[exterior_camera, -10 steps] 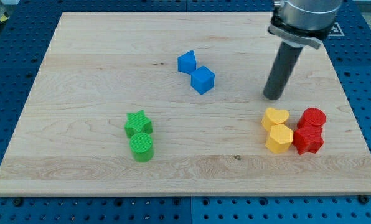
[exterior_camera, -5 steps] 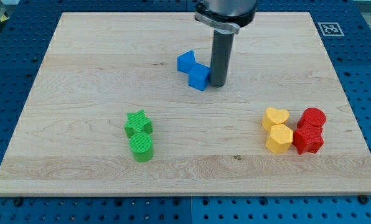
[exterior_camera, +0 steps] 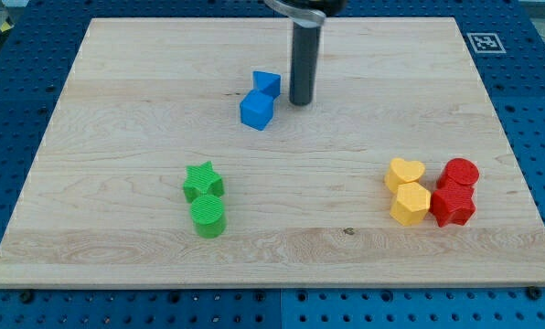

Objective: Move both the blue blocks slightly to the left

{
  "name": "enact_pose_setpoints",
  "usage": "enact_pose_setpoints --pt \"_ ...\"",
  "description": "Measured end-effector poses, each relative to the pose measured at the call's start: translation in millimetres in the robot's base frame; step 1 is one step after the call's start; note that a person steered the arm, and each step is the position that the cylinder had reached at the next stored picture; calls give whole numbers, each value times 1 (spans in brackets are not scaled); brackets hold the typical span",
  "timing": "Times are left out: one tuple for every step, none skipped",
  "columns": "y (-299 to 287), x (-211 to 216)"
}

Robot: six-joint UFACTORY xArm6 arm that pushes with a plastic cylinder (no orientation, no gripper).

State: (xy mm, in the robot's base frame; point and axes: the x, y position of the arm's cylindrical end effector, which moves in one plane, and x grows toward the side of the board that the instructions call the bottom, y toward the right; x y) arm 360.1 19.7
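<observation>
Blue blocks (exterior_camera: 260, 98) touching, just left of my tip (exterior_camera: 300, 102).

Quick count: eight blocks total on the counter (exterior_camera: 117, 82). Two blue, a cube (exterior_camera: 256, 111) and another blue block (exterior_camera: 266, 83). Two green, a star (exterior_camera: 203, 181) and a cylinder (exterior_camera: 208, 217). Two yellow, a heart (exterior_camera: 405, 172) and a hexagon (exterior_camera: 410, 203). Two red, a cylinder (exterior_camera: 460, 172) and another red block (exterior_camera: 452, 206).

My tip (exterior_camera: 300, 102) is standing just right of the two touching blue blocks, the upper blue block (exterior_camera: 267, 83) and the blue cube (exterior_camera: 256, 111), while green, yellow and red blocks are lying lower down on the wooden board (exterior_camera: 117, 110).
</observation>
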Motion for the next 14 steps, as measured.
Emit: enact_pose_setpoints --pt "-29 -6" --pt "-29 -6" --pt "-29 -16" --pt "-36 -64" --pt "-42 -45" --pt "-42 -27" --pt "-44 -27" --pt "-45 -27" --pt "-49 -27" --pt "-52 -27" --pt "-54 -27" --pt "-55 -27" --pt "-55 -32" --pt "-55 -53"
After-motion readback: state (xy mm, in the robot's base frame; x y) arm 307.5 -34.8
